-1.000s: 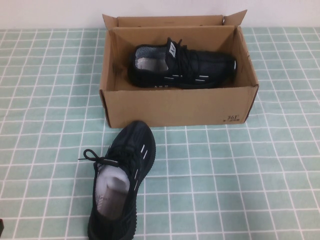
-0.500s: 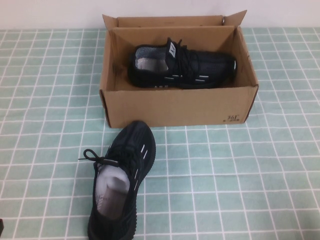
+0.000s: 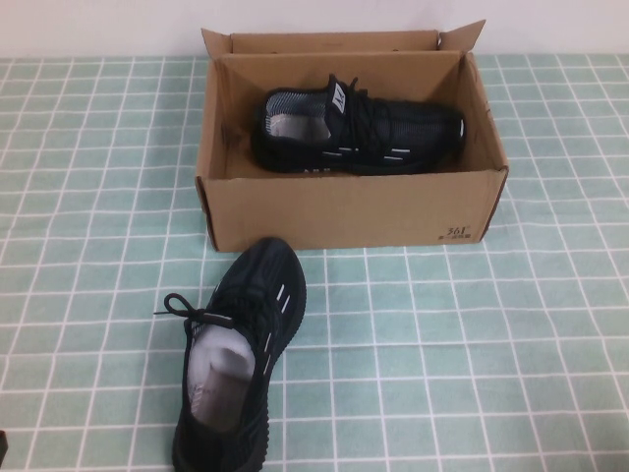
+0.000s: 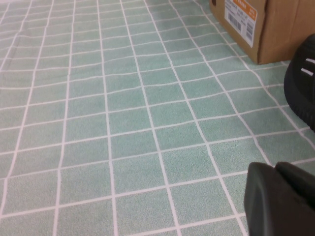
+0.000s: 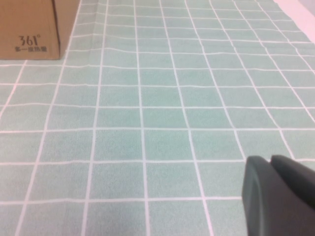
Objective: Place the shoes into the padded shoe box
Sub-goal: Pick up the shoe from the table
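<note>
Green checked table (image 3: 472, 334) — shoe box (image 3: 349, 211), black shoe (image 3: 241, 344)

Both arms parked low, near edge of bench.
L pincer (image 4: 283, 199): dark housing only, at corner of its wrist view, just above bench, holding nothing visible. R pincer (image 5: 278, 194): same pose, own wrist view. Finger state: shut, both sides.

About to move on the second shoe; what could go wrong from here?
1. The loose shoe has a lace loop sticking out; it may snag.
2. The boxed shoe fills the box's far side, leaving a narrow front gap.
3. Left end effector and right end effector sit low over the table.
</note>
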{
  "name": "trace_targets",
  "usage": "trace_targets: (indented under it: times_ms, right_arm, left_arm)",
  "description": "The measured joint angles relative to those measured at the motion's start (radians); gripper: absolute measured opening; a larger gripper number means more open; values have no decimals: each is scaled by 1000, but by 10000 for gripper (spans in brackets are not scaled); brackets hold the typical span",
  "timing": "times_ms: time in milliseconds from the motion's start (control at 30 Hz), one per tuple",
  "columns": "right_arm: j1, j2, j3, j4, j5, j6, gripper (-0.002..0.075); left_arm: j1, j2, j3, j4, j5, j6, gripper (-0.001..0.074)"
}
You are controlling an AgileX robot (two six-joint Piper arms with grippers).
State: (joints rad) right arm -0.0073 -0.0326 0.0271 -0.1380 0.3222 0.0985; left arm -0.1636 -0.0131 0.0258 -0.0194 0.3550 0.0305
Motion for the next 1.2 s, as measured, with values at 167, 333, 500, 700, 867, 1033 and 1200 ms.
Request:
trace_targets:
  times_ms: [167, 333, 500, 700, 867, 1033, 1200]
  right_arm:
    - [0, 0, 0, 0, 0, -3, -8]
    - [0, 0, 0, 0, 0, -3, -8]
    - [0, 0, 0, 0, 0, -3, -8]
    - [0, 0, 0, 0, 0, -3, -8]
    - [0, 0, 0, 0, 0, -3, -8]
    - [0, 0, 0, 0, 0, -3, -8]
    - [0, 0, 0, 0, 0, -3, -8]
  left_arm:
    - [0, 0, 0, 2, 0, 0, -6]
    - [0, 0, 0, 2, 0, 0, -6]
    - [0, 0, 0, 2, 0, 0, -6]
    - [0, 0, 0, 30, -2, 4, -6]
    - [0, 0, 3, 40, -150, 4, -6]
    - [0, 0, 3, 40, -460, -13, -6]
    - [0, 0, 3, 31, -860, -40, -6]
